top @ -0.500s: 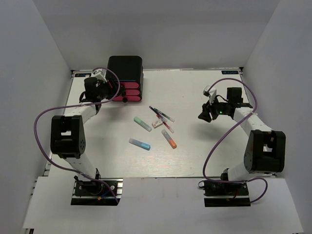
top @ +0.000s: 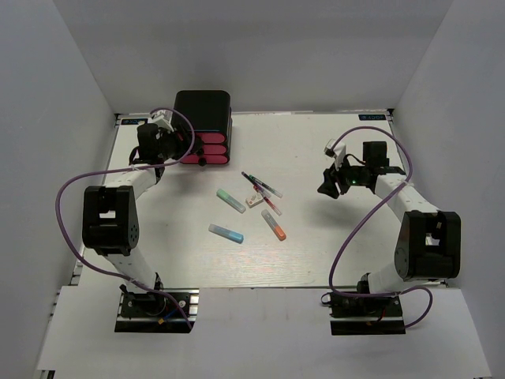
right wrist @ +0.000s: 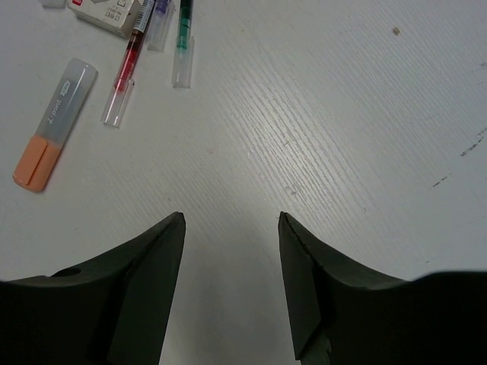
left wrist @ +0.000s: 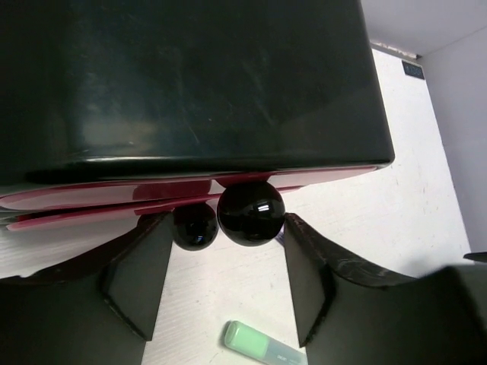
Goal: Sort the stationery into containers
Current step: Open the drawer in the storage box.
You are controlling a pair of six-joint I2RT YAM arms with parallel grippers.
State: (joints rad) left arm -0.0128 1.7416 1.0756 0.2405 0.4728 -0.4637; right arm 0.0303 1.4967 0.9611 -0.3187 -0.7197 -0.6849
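**Squarely at the drawers: left gripper open around a knob**

At the far left of the table (top: 331,260) stands the black cabinet (top: 203,106) with its three pink drawers (top: 213,148). The left gripper (left wrist: 227,228) sits at the drawer fronts. Its fingers (left wrist: 144,274) are spread, one on each side of a round black knob (left wrist: 251,211), and touch nothing. A second knob (left wrist: 195,226) shows just beside the first.

The stationery lies loose in the middle of the table. A green tube (top: 231,200) and a blue tube (top: 226,233) lie on the left. The orange-ended marker (right wrist: 53,125) is nearer the right, with the white block (right wrist: 103,14) and thin pens (right wrist: 125,72) just beyond it.

The right gripper (right wrist: 230,220) hangs open over bare table to the right of the pens, holding nothing.
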